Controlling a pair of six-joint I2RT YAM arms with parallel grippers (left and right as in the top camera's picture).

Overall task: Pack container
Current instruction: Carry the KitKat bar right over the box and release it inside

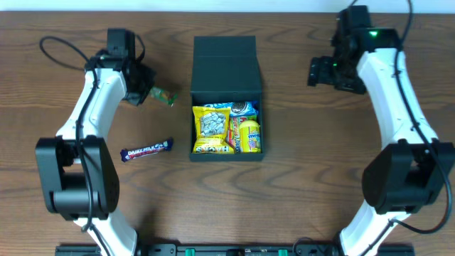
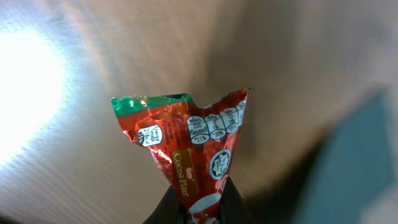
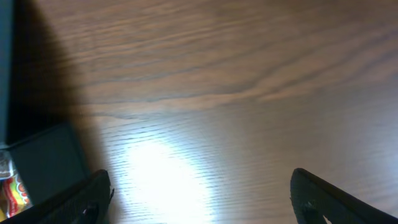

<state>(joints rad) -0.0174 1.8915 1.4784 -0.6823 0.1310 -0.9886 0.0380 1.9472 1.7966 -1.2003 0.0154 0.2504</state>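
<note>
Closest to the left wrist lens, the dark fingers [image 2: 166,208] of the left tool [image 2: 202,214] were clamped on the lower end of a red snack packet [image 2: 193,143], whose crumpled top, edged in green, stood away from the jaws against the blurred wooden worktop [image 2: 298,56]. From overhead, that packet lay just right of the left tool, well left of the container; whether it touched the worktop could not be told. Nearer the robot's base, a purple Dairy Milk bar [image 1: 147,150] lay flat on the wood, apart from both the tool and the box. The container [image 1: 227,157] sat mid-worktop between the two arms, its lid [image 1: 226,64] swung open to the far side. Inside it were a yellow packet [image 1: 212,128] on the left, a yellow candy tub [image 1: 249,134] on the right and a blue biscuit pack [image 1: 242,108] at the far right corner. The right tool [image 3: 199,190] hung with its jaws spread wide and nothing between them, over bare wood to the right of the container, a corner of which showed at the lower left of its wrist view.
</note>
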